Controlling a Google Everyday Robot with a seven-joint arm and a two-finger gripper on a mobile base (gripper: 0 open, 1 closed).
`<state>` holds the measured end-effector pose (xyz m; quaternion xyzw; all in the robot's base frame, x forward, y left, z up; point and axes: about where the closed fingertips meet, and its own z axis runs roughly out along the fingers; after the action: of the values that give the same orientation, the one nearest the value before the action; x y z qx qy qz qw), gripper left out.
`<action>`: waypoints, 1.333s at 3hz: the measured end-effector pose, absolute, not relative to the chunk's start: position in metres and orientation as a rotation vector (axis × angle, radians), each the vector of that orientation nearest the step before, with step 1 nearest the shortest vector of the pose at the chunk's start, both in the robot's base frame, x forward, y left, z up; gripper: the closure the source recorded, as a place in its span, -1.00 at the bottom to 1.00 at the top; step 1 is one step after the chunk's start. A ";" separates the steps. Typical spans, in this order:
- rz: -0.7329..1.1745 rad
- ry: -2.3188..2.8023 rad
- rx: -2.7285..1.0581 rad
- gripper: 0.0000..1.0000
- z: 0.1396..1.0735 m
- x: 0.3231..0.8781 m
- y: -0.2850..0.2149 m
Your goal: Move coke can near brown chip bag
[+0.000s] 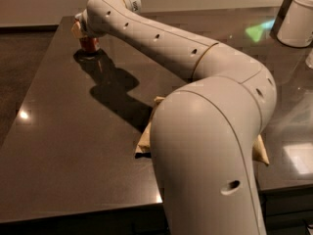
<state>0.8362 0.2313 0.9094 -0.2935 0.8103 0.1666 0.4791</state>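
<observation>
At the table's (58, 131) far corner, the gripper (82, 31) is placed over the coke can (89, 45), well apart from the brown chip bag (145, 140); its hold cannot be told.

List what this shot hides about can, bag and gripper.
Camera view:
The gripper, at the table's far left corner over the coke can: mostly behind the arm's wrist.
The coke can: only its red lower part shows.
The brown chip bag: arm covers all but tan ends.
The white container: cut by right edge.
</observation>
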 end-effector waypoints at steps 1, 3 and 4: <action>0.412 1.967 -0.703 1.00 0.924 0.820 0.219; 0.417 1.963 -0.694 1.00 0.954 0.771 0.181; 0.415 1.989 -0.704 1.00 0.967 0.751 0.157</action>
<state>0.7515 0.1569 0.9669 -0.2878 0.8137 0.1698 0.4757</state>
